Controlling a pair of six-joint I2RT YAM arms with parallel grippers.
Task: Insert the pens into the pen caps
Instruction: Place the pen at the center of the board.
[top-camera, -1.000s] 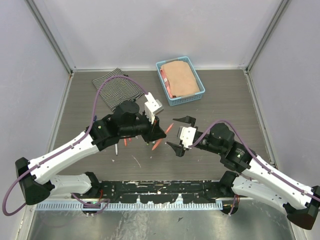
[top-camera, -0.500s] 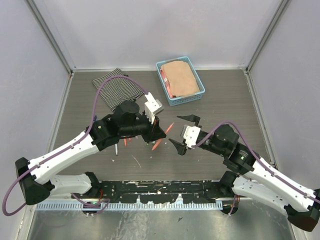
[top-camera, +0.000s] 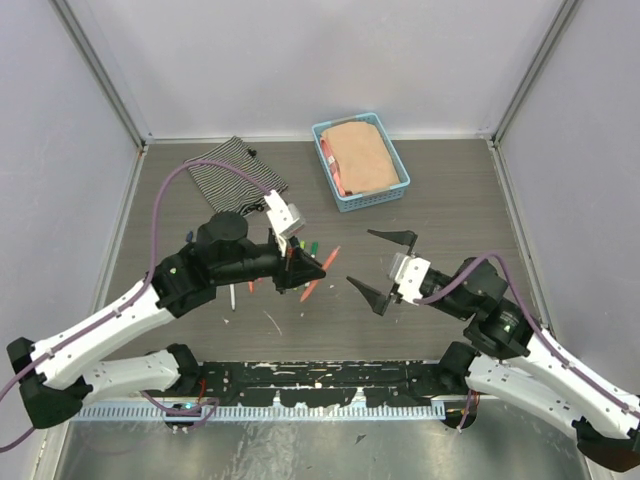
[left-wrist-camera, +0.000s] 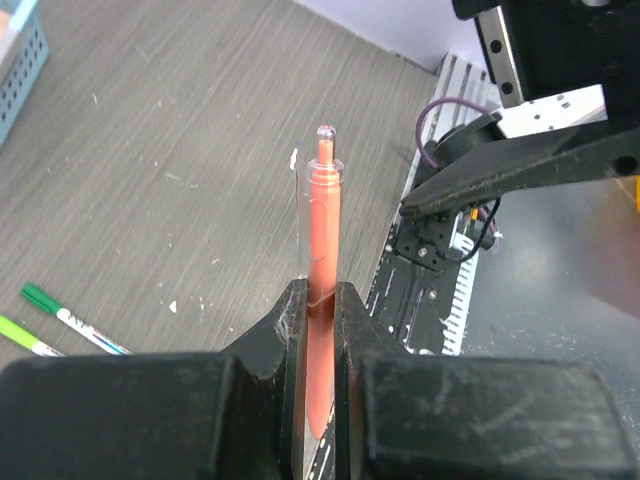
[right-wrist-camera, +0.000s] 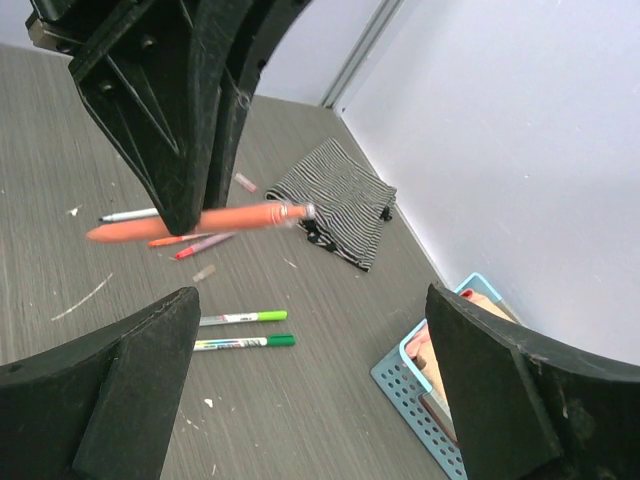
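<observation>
Orange pen in the grip, a clear cap already on it.
Left tool is clenched on the pen, held above the table with its capped end pointing to the back right. Two green pens lie loose on the table below. Right tool gapes wide, nothing in it. The held pen and the green pens have caps on, so the capping looks well under way.
</observation>
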